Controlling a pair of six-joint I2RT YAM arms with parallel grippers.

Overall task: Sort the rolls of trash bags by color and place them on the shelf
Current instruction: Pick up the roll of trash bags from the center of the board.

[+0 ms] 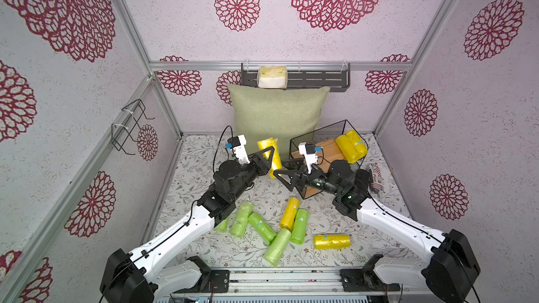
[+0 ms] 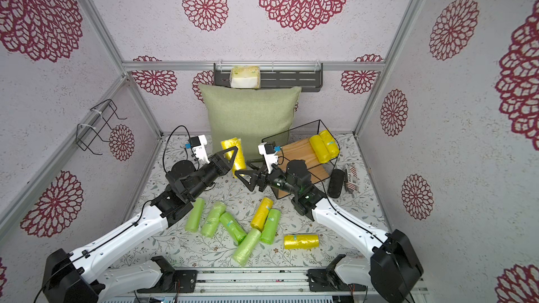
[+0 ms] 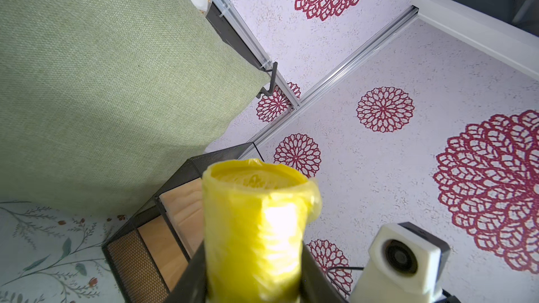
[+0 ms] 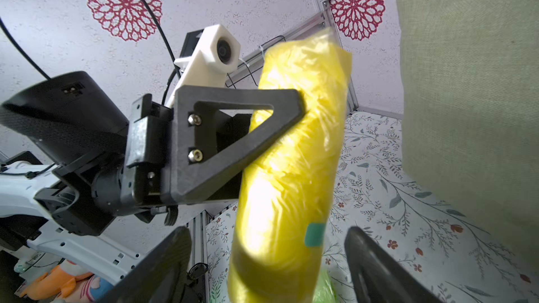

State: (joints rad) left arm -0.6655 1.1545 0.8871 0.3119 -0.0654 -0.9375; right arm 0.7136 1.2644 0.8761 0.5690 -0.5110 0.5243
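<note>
My left gripper (image 1: 272,154) is shut on a yellow roll of trash bags (image 1: 267,144), held upright above the table in front of the pillow; its fingers (image 3: 192,281) press both sides of the roll (image 3: 253,214). My right gripper (image 4: 268,266) stands open around the roll's (image 4: 294,141) lower end, with a gap on each side. The shelf (image 1: 326,149) stands at the back right with two yellow rolls (image 1: 351,145) on its top board. Several green rolls (image 1: 262,227) and two yellow rolls (image 1: 290,212) (image 1: 332,241) lie loose at the front.
A green pillow (image 1: 277,118) leans on the back wall under a dark grey wall rack (image 1: 318,78) that holds a pale packet (image 1: 271,77). A wire holder (image 1: 128,126) hangs on the left wall. A black object (image 2: 335,183) and a striped package (image 2: 351,177) lie right of the shelf.
</note>
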